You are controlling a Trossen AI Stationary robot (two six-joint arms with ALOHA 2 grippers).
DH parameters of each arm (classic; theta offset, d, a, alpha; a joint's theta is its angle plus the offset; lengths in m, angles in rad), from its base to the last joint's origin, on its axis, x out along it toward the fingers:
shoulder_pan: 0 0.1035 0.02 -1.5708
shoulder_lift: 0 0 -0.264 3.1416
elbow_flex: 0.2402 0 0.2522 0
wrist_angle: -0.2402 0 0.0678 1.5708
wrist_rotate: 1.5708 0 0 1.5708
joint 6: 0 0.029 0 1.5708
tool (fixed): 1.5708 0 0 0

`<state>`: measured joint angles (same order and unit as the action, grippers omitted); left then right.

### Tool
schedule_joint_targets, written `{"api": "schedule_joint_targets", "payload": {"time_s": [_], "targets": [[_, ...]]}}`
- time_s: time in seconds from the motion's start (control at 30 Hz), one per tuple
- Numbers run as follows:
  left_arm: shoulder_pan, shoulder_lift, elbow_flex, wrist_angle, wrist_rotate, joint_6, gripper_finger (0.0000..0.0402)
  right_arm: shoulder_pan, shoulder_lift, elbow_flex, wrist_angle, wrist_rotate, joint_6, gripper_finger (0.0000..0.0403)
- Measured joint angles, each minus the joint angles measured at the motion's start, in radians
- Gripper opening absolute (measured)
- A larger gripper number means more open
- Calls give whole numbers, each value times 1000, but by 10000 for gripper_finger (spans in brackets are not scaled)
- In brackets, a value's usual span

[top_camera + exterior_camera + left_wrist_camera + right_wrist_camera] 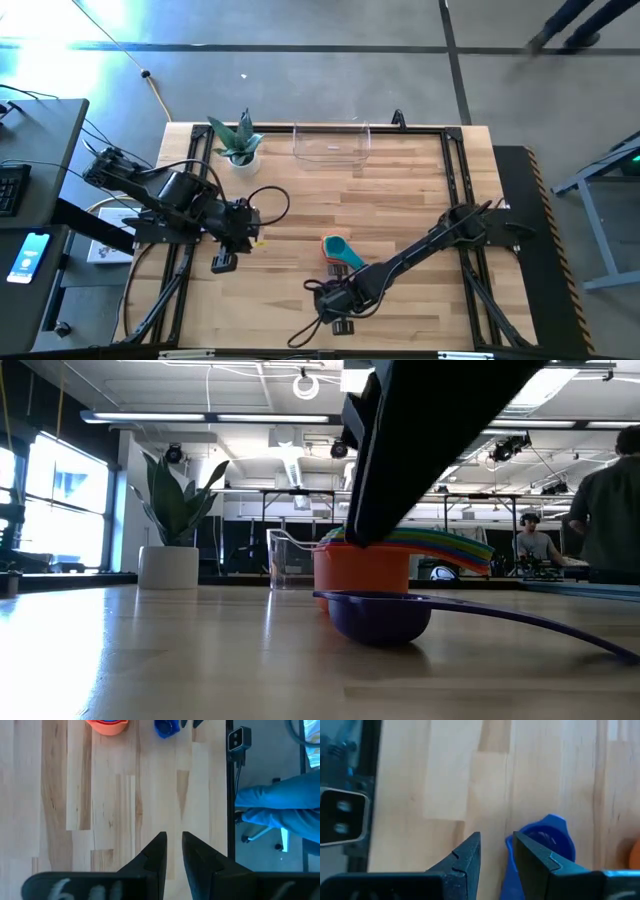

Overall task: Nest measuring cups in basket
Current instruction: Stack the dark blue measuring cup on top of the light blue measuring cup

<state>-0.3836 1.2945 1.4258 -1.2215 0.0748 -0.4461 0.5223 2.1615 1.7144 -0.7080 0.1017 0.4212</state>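
A stack of nested measuring cups (362, 572), orange outermost with teal on top (340, 250), stands on the table's near middle. In front of it a single purple cup (380, 618) rests on its bowl, its handle (540, 626) lying toward the near right. My right gripper (496, 836) (335, 300) hangs open just over this cup (546, 839), pointing steeply down, with the handle beside one finger. My left gripper (174, 835) (224, 264) hovers open and empty over bare wood at the near left. The clear basket (332, 145) (288, 560) stands empty at the far edge. My right gripper comes from above, slanting, and the purple cup's handle (509, 870) runs by the inner side of one finger (532, 855). I cannot tell whether they touch. The cup sits upright on the table.
A white plant pot (240, 152) (168, 565) stands at the far left, beside the basket. A black frame (455, 160) runs along the table's edges. People (605, 510) are in the room beyond the table. Open wood lies between the stack and the basket.
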Motion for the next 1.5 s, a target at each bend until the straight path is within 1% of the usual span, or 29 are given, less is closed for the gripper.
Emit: {"api": "schedule_joint_targets", "payload": {"time_s": [0.1, 0.27, 0.5, 0.67, 0.97, 1.23, 1.33, 1.5], "targets": [[0, 0, 0, 2, 0, 1, 48, -6, 16, 0, -13, -4, -10, 105], [0, 0, 0, 5, 0, 2, 48, -6, 25, 0, -33, 47, -19, 105], [0, 0, 0, 7, -1, 2, 48, -5, 26, -12, -59, -5, -19, 105], [0, 0, 0, 7, -1, 2, 48, -8, 26, -12, -62, 23, -11, 105], [0, 0, 0, 6, -1, 3, 48, -12, 44, -12, -53, -8, -8, 105], [0, 0, 0, 6, -1, 4, 48, -18, 50, -12, -58, -1, 15, 105], [0, 0, 0, 6, -1, 4, 48, -21, 54, -12, -61, -1, 24, 96], [0, 0, 0, 6, -1, 4, 48, -20, 64, -11, -61, -26, 39, 66]]}}
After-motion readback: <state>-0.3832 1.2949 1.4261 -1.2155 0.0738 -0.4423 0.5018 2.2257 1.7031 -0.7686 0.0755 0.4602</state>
